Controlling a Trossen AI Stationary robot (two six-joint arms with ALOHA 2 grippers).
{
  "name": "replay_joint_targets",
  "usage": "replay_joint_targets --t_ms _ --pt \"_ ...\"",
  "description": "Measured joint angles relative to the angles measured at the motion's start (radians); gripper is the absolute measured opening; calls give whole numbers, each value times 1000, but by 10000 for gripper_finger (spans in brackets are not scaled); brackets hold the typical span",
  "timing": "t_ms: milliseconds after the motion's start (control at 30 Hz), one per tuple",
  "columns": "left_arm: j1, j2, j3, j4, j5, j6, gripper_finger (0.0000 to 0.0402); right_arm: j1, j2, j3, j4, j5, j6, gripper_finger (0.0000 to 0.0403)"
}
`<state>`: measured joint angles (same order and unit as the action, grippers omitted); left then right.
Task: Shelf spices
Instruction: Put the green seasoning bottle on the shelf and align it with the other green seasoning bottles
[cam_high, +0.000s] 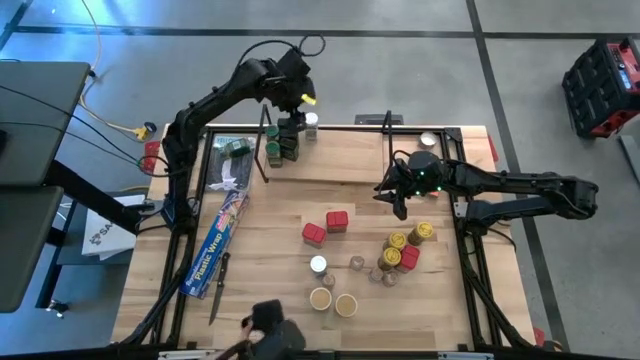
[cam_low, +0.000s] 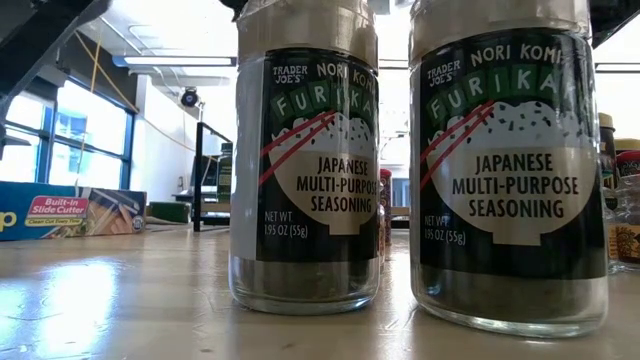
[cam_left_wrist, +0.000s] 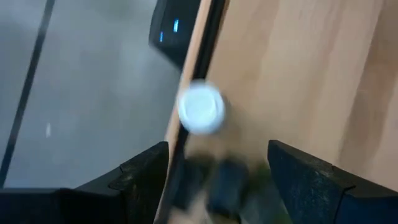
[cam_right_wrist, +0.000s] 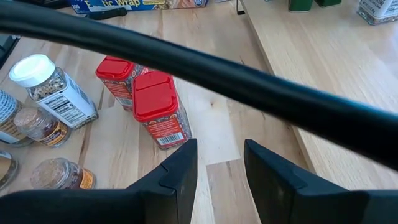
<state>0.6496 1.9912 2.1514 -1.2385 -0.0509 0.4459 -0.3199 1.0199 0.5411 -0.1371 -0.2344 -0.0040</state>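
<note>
The left gripper (cam_high: 300, 112) is held open and empty above the white-lidded jar (cam_high: 311, 120) at the shelf (cam_high: 350, 150), at twelve o'clock on the counter (cam_high: 270, 250), beside the green-lidded jars (cam_high: 283, 145). The right gripper (cam_high: 400, 195), partly open and empty, is poised beside the red tins (cam_high: 326, 227); loose spices (cam_high: 400, 252) are clustered at four o'clock, and bare board is left along the shelf.
</note>
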Motion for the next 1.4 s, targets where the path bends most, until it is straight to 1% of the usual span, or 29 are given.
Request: replay_joint_targets --t_ms 200,300,400,467,567,633,733,800,1000,1100,1200,1400 --pt "-39 -100 -29 -216 -176 -197 253 0 0 0 0 0 -3 126" --pt "-51 -168 -29 -283 -269 -287 247 0 0 0 1 0 -8 126" --pt "-55 -245 -29 -332 -320 -368 244 0 0 0 1 0 -21 126" --pt "-44 -290 -28 -333 -311 -435 243 0 0 0 10 0 -22 126" --pt "1 -348 -54 -334 -187 -530 243 0 0 0 29 0 -22 126" --pt "28 -381 -102 -328 -180 -550 243 0 0 0 35 -1 -22 126" --pt "67 -428 -221 -333 -221 -544 243 0 0 0 44 -5 -21 126" --pt "100 -450 -316 -332 -226 -535 243 0 0 0 43 -9 -20 126" --pt "197 -458 -611 -312 -229 -437 243 0 0 0 43 -10 -20 126" --pt "230 -457 -756 -227 -217 -368 243 0 0 0 45 -10 -21 126" --pt "257 -456 -873 -139 -216 -297 243 0 0 0 45 -10 -21 126" --pt "281 -456 -1031 62 -247 -168 243 0 0 0 46 -11 -21 126"
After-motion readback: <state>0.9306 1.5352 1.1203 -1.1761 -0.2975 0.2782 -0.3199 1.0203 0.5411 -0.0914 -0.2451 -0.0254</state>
